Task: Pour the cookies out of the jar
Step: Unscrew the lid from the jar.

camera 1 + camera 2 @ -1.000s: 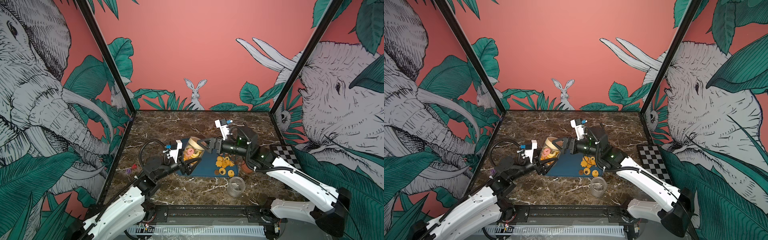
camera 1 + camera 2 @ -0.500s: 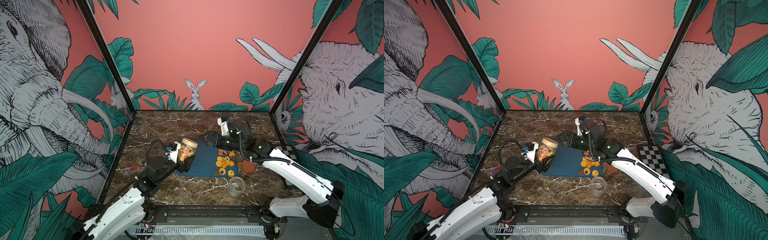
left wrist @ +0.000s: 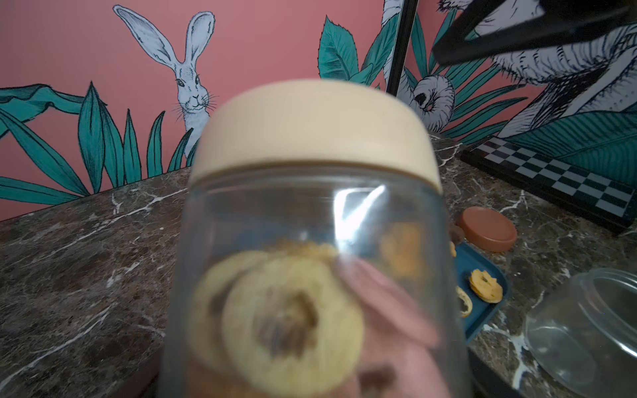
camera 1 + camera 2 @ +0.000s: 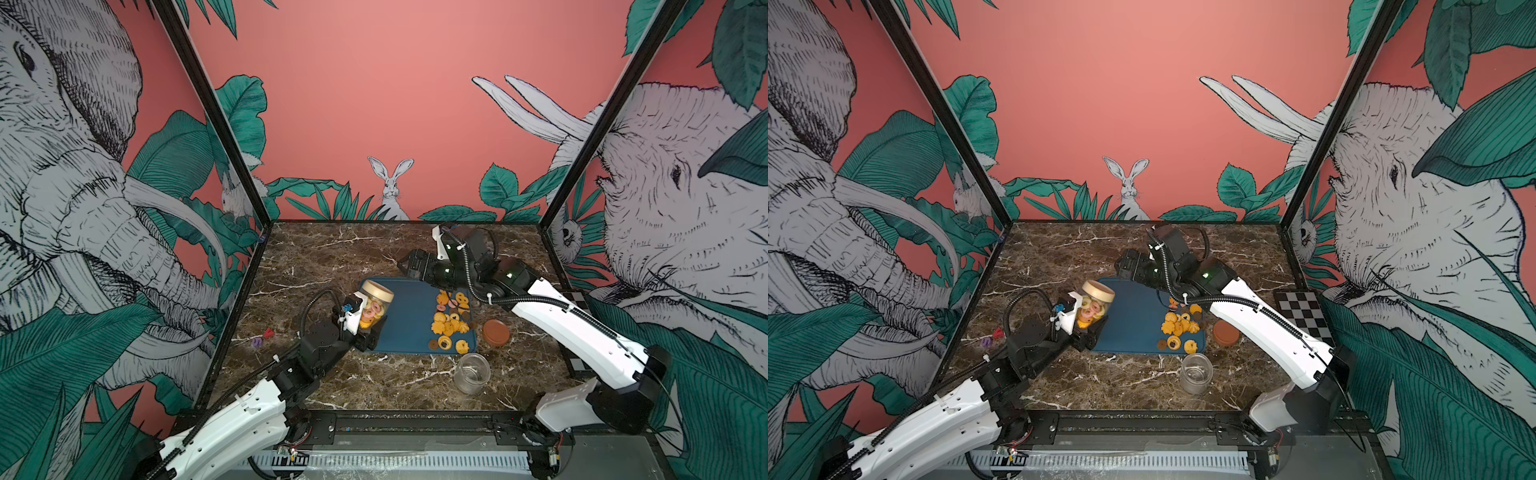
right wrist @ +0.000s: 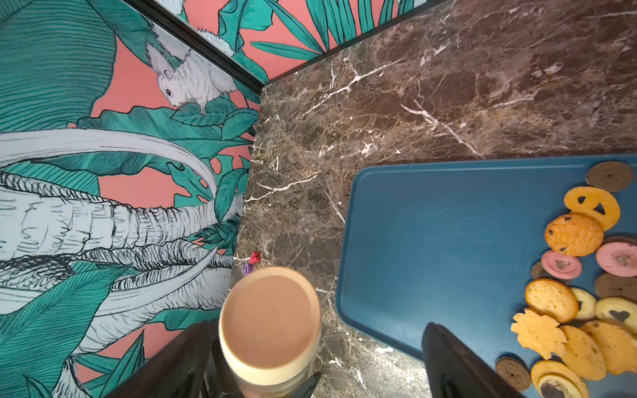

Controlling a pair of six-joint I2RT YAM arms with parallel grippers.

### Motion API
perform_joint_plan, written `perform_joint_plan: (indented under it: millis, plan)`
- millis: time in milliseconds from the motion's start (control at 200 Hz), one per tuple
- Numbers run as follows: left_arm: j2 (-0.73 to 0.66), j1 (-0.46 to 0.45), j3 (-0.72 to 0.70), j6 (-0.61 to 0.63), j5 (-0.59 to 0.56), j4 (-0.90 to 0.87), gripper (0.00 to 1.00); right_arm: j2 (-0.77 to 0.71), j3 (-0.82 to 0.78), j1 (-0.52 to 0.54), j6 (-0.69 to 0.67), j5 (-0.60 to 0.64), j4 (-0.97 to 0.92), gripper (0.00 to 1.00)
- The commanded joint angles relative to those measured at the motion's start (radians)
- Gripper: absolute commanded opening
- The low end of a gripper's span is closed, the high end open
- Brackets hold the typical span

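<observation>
The left pincer (image 4: 365,332) is closed on the lower body of a clear jar (image 4: 375,306), which is held nearly upright above the left edge of the blue tray (image 4: 409,320) with its cream lid (image 4: 377,291) on. Its fingers are largely hidden behind the jar. The jar base does not touch the worktop (image 4: 332,253). Some cookies (image 4: 371,316) are inside the jar; more lie piled on the right side of the tray. The right pincer (image 4: 402,268) hangs over the far edge of the tray, jaws wide apart and holding nothing; its fingers (image 5: 448,365) are cut off by the frame edge. The left wrist view of the jar is blurred.
</observation>
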Motion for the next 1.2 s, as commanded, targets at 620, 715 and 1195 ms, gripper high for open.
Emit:
perform_joint_plan:
  millis: [620,715,1195]
  plan:
    - [0.027,-0.035,-0.007,0.058,-0.126,0.11,0.0,0.063,0.03,-0.012,-0.052,-0.043,-0.034,0.97]
    - [0.058,-0.036,0.004,0.063,-0.12,0.12,0.0,0.07,0.043,-0.012,-0.041,-0.05,-0.022,0.97]
    - [0.058,-0.041,-0.041,0.08,-0.007,0.199,0.0,0.052,-0.076,0.008,0.088,-0.118,0.145,0.97]
